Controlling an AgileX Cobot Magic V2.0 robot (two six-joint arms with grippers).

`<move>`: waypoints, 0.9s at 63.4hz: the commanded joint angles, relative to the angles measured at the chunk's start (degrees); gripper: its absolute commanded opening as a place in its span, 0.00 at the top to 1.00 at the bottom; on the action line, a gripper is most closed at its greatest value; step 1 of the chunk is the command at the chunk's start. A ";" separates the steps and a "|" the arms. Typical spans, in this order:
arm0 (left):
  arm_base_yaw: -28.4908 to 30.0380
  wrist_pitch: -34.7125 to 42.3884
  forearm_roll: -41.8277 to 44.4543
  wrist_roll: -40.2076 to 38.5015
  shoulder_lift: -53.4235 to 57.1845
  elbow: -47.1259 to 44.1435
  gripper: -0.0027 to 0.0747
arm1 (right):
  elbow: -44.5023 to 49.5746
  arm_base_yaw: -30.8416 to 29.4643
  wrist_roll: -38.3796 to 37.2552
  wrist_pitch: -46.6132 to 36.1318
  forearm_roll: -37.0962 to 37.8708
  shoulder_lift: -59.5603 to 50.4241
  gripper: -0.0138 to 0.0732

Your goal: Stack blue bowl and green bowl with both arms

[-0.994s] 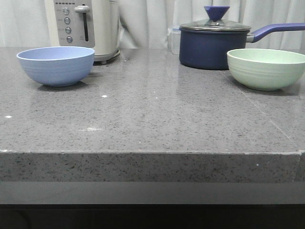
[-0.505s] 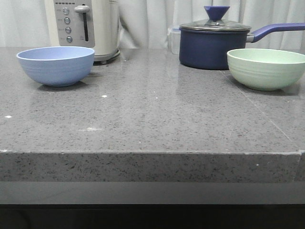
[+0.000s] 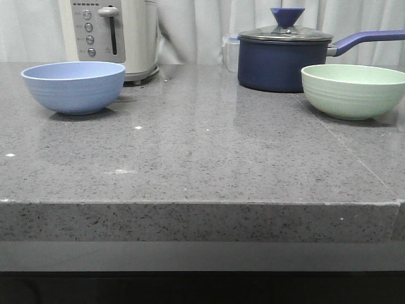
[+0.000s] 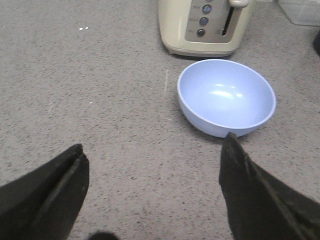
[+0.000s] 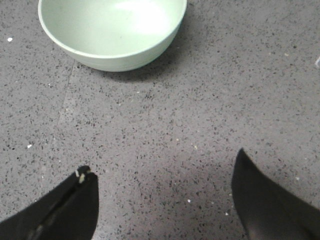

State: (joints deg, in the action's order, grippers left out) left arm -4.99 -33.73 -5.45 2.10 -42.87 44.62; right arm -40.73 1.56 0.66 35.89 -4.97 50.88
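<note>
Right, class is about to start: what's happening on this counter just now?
Nothing is being held yet. The blue bowl sits upright and empty on the left of the grey counter, in front of a toaster. The green bowl sits empty on the right, in front of a lidded saucepan. They are far apart, unstacked. The left gripper is open above the counter short of the blue bowl, and the right gripper is open short of the green bowl.
</note>
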 commanded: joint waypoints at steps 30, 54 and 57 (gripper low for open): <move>-15.51 4.66 3.27 0.44 -0.58 1.70 0.26 | -30.47 -8.57 2.27 12.54 -6.12 22.03 0.18; -15.51 4.66 3.27 0.44 -0.58 1.70 0.26 | -40.86 -10.37 9.84 15.73 -17.45 38.36 0.23; -15.51 4.66 3.27 0.44 -0.58 1.70 0.26 | -41.73 -10.37 9.84 15.67 -17.45 40.09 0.28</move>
State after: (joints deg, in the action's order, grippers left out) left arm -20.06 -33.46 -1.99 2.48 -43.60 44.62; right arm -79.40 -8.44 9.62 53.25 -20.77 90.76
